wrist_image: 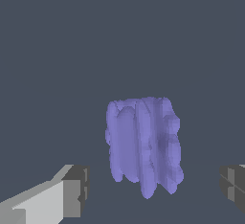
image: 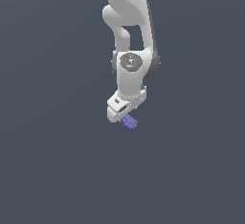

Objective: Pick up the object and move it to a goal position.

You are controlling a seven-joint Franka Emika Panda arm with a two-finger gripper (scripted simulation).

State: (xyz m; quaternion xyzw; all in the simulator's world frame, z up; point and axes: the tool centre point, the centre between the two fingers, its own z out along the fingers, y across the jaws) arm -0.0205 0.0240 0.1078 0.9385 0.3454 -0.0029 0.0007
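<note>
In the wrist view the two fingers (wrist_image: 72,189) stand wide apart, one dark-grey pad at each side of the frame; the gripper (wrist_image: 153,189) is open and grips nothing; the object (wrist_image: 143,144) lies in the gap between the pads, nearer the pad on its white-backed finger, with clear space on both sides and no contact with either pad. The object is a purple-blue lump with lengthwise ridges and an uneven, scalloped edge on the side towards the fingers; it rests on the plain dark grey counter (wrist_image: 57,50).

In the exterior view the white gripper (image: 125,109) points downward and is tilted, its body sloping up towards the exterior view's right; the object (image: 129,122) shows as a small purple-blue piece just below the gripper's lower edge, partly covered by it; whether the two touch there cannot be told. Above the gripper, the wrist joint with its round grey cap and the white arm (image: 129,22) rise to the top of the frame; the counter (image: 52,161) fills the rest of the view.
</note>
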